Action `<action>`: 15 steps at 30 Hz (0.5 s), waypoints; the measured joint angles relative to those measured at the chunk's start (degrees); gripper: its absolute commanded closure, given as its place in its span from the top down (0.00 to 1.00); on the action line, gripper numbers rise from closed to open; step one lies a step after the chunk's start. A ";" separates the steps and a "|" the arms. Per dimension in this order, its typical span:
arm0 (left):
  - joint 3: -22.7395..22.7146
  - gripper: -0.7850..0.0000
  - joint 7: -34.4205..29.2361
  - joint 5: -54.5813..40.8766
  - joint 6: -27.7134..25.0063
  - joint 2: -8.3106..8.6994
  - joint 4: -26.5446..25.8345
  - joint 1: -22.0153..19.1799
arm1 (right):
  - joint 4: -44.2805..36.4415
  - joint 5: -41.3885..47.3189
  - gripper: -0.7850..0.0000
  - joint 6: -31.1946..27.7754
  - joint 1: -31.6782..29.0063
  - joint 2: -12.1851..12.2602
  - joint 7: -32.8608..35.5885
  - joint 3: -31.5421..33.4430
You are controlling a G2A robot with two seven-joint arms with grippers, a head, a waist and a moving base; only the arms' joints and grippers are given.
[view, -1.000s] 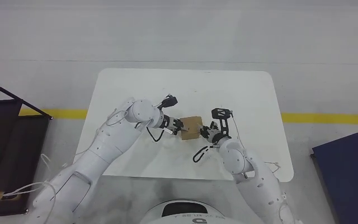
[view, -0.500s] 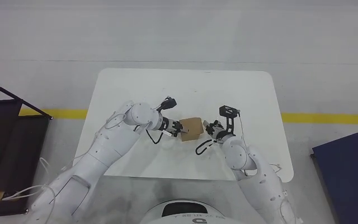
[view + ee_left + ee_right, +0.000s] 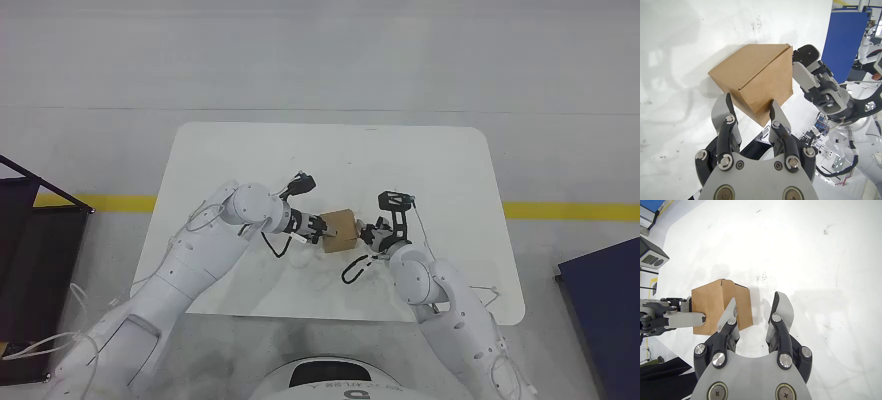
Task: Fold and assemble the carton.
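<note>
Describer: Since half a second ago, the right claw [image 3: 372, 235] has swung back in against the carton [image 3: 340, 230]; the carton and the left claw [image 3: 318, 231] have kept their places.

Listener: How does it look from above?

Describer: A small brown carton sits near the middle of a white table [image 3: 440, 170]. The left claw is at the carton's 9 o'clock, the right claw at its 3 o'clock, each close against it.

Listener: And from the left wrist camera?

Describer: The left claw's fingers [image 3: 730, 106] are partly spread and closed on the carton's nearest corner, one tip on each adjoining face. A seam runs across one face. The right claw rests against the carton's far side.

Listener: And the right wrist camera?

Describer: The right claw is wide open and grips nothing. One of its fingers [image 3: 730, 311] lies against the carton's side; the other stands apart over bare table. The carton stands on the table. On the carton's opposite side, the left claw pinches the cardboard.
</note>
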 measured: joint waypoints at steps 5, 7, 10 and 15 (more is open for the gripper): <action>-0.05 0.37 0.03 0.12 -0.21 0.06 -0.11 -0.03 | 0.05 -0.96 0.53 -0.43 0.38 0.05 1.86 -0.50; -0.05 0.37 0.09 0.19 -0.27 0.07 -0.09 -0.12 | 0.60 -1.08 0.52 -0.58 0.73 0.02 2.73 -0.81; -0.06 0.37 0.20 0.33 -0.51 0.09 0.09 -0.27 | 1.35 -1.01 0.50 -0.90 1.30 -0.02 4.02 -1.14; 0.03 0.37 0.27 0.66 -0.91 0.11 0.53 -0.48 | 1.81 0.11 0.51 -1.11 1.83 -0.09 4.43 -0.93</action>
